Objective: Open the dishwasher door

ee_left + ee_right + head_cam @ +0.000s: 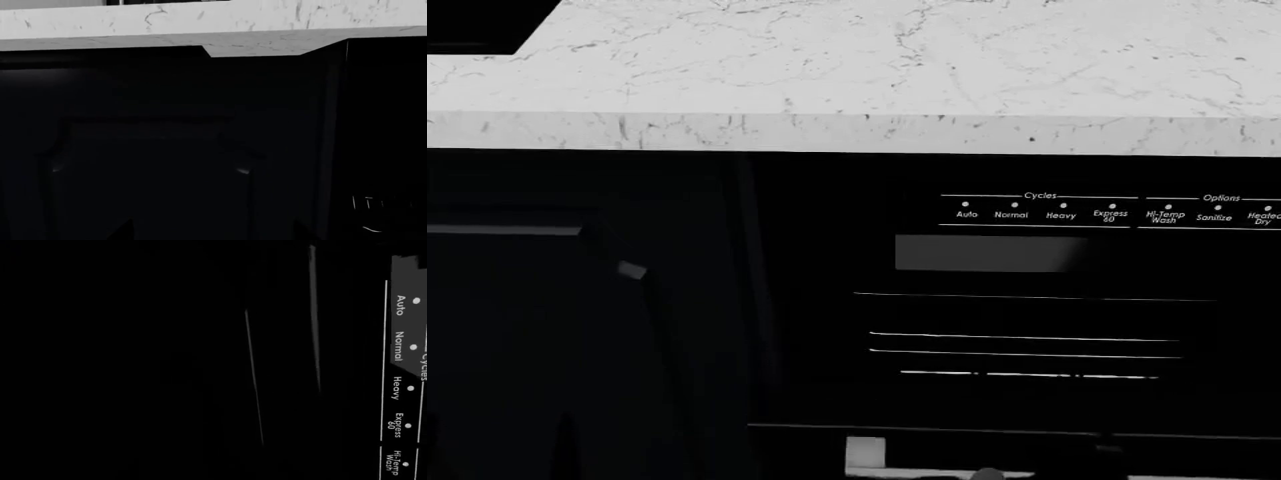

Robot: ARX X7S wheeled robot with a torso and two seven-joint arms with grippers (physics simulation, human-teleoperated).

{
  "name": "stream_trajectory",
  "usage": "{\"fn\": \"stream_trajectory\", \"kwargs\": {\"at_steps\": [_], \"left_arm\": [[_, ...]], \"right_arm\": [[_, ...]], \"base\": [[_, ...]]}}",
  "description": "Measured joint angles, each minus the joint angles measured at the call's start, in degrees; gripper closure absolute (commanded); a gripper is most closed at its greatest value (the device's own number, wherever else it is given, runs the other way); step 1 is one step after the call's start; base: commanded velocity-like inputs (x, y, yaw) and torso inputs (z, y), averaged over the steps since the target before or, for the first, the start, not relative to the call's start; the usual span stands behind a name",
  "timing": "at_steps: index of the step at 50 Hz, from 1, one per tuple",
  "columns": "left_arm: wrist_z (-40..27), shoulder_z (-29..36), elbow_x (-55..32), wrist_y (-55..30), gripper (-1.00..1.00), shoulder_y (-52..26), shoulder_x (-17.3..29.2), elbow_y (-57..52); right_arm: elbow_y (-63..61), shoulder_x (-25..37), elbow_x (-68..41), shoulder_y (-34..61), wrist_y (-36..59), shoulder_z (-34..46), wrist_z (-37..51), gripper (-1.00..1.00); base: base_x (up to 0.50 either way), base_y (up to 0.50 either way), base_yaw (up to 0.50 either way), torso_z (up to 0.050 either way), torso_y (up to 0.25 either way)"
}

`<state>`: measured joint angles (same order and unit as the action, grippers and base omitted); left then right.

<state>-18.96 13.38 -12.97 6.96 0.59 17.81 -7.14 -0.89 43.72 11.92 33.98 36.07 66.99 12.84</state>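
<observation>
The dishwasher door (pixel 1028 320) is a glossy black panel under the counter, with white Cycles/Options labels (pixel 1054 212) and a grey display (pixel 988 253). The racks inside show as horizontal bright lines. In the right wrist view the door (pixel 167 360) fills the frame very close, with the labels (pixel 400 365) at one edge and a bright streak (pixel 253 375). My right gripper's jaws are lost in black there. My left gripper (pixel 215 232) faces a black cabinet front (pixel 167 150); its two dark fingertips stand wide apart, with nothing between them.
A white marble countertop (pixel 894 70) overhangs the fronts and also shows in the left wrist view (pixel 213 25). A black cooktop corner (pixel 481 25) lies at the far left. My left arm (pixel 547 300) is a dark shape before the cabinet left of the dishwasher.
</observation>
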Motion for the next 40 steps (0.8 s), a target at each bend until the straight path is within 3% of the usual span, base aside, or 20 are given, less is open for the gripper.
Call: {"fn": "stream_trajectory", "kwargs": {"at_steps": [40], "left_arm": [[-0.6, 0.7, -0.2, -0.3, -1.0, -0.2, 0.7, -1.6]], "right_arm": [[-14.2, 6.4, -0.6, -17.4, 4.5, -0.7, 14.5, 1.0]], "base": [[0.0, 0.0, 0.0, 0.0, 0.0]]}}
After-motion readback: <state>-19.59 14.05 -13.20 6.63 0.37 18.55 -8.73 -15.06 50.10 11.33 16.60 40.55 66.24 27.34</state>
